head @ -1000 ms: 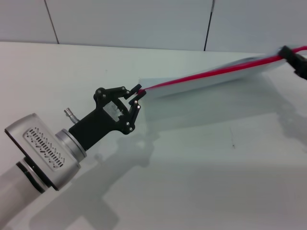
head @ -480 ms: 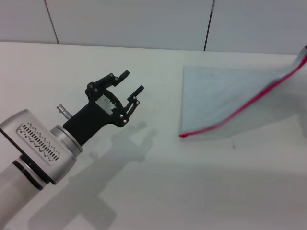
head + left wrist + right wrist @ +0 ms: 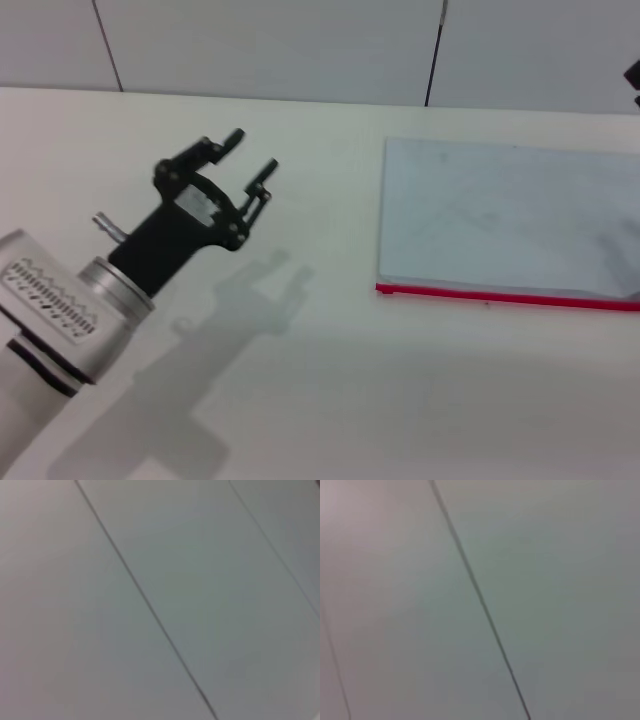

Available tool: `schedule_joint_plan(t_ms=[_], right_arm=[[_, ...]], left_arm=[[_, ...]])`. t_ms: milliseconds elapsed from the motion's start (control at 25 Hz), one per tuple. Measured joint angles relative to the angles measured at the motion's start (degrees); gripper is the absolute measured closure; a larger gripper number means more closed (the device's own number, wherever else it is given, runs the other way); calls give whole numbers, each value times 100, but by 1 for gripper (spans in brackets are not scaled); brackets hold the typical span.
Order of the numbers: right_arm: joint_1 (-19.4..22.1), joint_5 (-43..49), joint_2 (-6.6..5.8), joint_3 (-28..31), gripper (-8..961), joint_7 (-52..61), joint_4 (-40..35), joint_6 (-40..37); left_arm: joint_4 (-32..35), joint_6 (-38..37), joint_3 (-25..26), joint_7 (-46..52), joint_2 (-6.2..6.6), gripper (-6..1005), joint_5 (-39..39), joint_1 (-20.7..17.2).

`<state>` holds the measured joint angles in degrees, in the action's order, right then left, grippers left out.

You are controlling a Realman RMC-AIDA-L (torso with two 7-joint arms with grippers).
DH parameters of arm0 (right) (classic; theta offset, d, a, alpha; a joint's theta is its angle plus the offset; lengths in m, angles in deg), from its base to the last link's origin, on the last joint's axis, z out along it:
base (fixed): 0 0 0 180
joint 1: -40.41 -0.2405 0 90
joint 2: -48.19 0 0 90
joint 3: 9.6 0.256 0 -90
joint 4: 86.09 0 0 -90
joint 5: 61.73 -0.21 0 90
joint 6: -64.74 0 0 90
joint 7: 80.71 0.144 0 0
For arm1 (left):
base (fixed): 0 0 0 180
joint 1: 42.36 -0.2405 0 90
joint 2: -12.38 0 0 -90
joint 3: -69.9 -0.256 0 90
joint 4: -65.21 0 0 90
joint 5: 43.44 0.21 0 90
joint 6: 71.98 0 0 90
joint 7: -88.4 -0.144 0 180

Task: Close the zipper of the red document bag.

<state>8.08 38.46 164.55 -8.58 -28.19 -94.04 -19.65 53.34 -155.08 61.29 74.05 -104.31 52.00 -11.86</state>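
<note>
Fingers (image 3: 236,137) of the left gripper (image 3: 250,153) stand spread and empty, well apart from the red document bag (image 3: 500,215), which lies flat on the bench (image 3: 350,390), its zipper (image 3: 505,297) seemingly closed, slider unseen.

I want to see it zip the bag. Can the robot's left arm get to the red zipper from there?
Probably yes. The left gripper hangs open over bare table, apart from the red document bag. Nothing lies between it and the near end of the zipper, which faces the robot along the bag's front edge.
</note>
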Motion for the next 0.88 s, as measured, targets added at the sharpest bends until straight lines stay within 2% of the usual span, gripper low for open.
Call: schedule_joint_plan(t_ms=[40,160,400,440,680,880], right_arm=[[28,0,5,74,568,-587,195,-174],[50,2,16,136,420,-1221,424,-269],[94,1,28,440,414,-3338,1262,-334],[118,1,34,518,414,-3890,1487,-336],[187,2,36,654,414,-4813,1828,-339],[184,3,42,656,414,-5021,1897,-342]], left_arm=[[0,-60,84,5,5,568,-1,-26],[0,-209,372,35,11,568,0,-108],[34,-370,965,275,31,568,-2,-248],[88,-441,1056,566,43,568,-6,-274],[370,-653,1117,1629,51,568,-173,-315],[513,-692,1123,2256,86,568,-355,-355]])
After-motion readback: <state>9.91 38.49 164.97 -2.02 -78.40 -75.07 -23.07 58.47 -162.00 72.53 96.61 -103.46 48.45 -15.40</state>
